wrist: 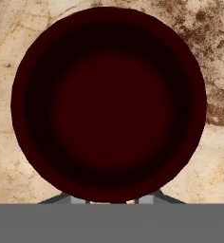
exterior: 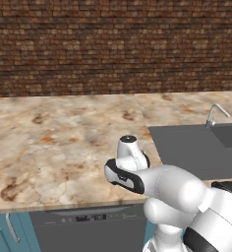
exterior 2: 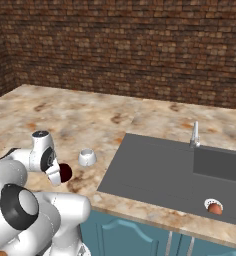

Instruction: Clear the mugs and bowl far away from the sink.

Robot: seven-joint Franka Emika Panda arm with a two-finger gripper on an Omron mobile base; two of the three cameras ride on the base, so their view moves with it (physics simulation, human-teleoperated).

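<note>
Gripper: two-finger gripper [wrist: 109,201] is seen low at the bottom of the hand view, its tips mostly hidden beneath the rim of the dark maroon round bowl [wrist: 109,102]; whether anything is clamped between them cannot be told.
Dark bowl: the maroon bowl is viewed straight down its open mouth in the hand view, over the mottled beige stone counter [exterior: 54,142]; in the right base view it is seen as a dark rounded shape [exterior 2: 65,172] just beside the white arm's wrist, near the counter's front edge. No handle can be made out.
Light mug: a small white, light grey mug [exterior 2: 87,157] is standing on the counter between the maroon bowl and the sink, near the basin's left edge.
Sink: the large dark grey recessed basin [exterior 2: 155,172] with its thin steel faucet [exterior 2: 195,134] is set to the right of the light mug and the bowl.
Small object: a small reddish rounded object [exterior 2: 215,208] is seen at the drain; it is too small to be identified.
Progress: the task is judged to be early. The light mug and the maroon bowl are seen close to the sink; the bowl is judged to be the piece in hand, with the mugs left.
</note>
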